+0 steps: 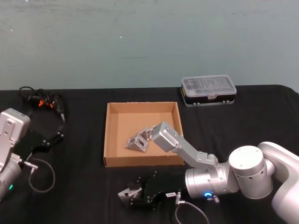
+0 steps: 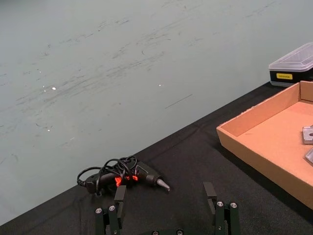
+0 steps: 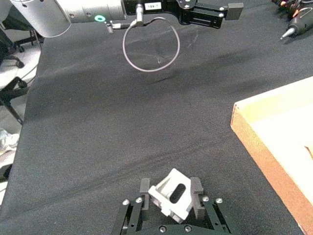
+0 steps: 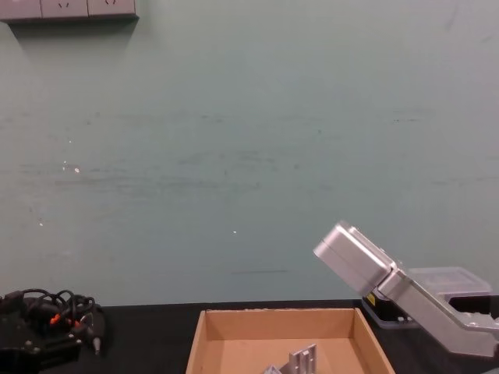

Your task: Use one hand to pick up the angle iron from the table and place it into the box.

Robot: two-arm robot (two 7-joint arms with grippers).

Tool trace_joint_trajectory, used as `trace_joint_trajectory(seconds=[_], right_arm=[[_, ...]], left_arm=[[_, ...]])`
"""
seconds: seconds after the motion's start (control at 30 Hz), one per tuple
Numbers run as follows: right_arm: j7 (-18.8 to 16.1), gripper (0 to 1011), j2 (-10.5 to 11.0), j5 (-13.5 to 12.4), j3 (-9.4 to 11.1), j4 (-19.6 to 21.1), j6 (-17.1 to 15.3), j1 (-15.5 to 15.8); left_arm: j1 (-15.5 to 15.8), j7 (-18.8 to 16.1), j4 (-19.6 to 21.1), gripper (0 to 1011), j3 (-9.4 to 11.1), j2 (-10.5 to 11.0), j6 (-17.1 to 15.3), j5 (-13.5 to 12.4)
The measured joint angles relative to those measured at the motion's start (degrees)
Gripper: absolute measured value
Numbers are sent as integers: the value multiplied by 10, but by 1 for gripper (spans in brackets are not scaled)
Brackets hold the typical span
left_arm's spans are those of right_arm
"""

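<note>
Head view: right gripper (image 1: 135, 195), fingers clamped on the angle iron (image 1: 126, 193), just outside the near wall of the box (image 1: 140, 161). Right wrist view: angle iron between fingers (image 3: 145, 187). Left wrist view: left gripper (image 2: 165, 198) spread, empty, left of box.

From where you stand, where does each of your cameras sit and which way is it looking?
Head: high up, looking down at the table and box; left arm and right arm both show.
Chest: lower, looking across the box at the wall; the right arm's wrist camera shows.
Left wrist: on the left arm, looking past its open jaws toward a corded tool.
Right wrist: on the right arm, looking over its jaws, shut on a metal bracket.
Shared: all four see the box.
</note>
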State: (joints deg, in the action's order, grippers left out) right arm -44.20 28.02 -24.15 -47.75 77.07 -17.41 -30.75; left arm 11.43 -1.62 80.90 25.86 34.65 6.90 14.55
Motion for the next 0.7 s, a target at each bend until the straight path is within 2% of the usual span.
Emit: trace_joint_trajectory(seconds=[0.3,0.43,0.47,0.6,0.7], right_arm=[[0,400,0,0,0,0,0,0],[0,265,1,-1,2,1,3,1],[1,205,1,-1,3,2,4,2],[6,108,4,-5,11,9,11,7],[9,93,5,-7,15,12,14,10]], left_arm=[[0,0,0,1000,0,0,0,0],[0,0,0,1000,0,0,0,0],[0,0,0,1000,0,0,0,0],[0,0,0,1000,0,0,0,0],[0,0,0,1000,0,0,0,0]])
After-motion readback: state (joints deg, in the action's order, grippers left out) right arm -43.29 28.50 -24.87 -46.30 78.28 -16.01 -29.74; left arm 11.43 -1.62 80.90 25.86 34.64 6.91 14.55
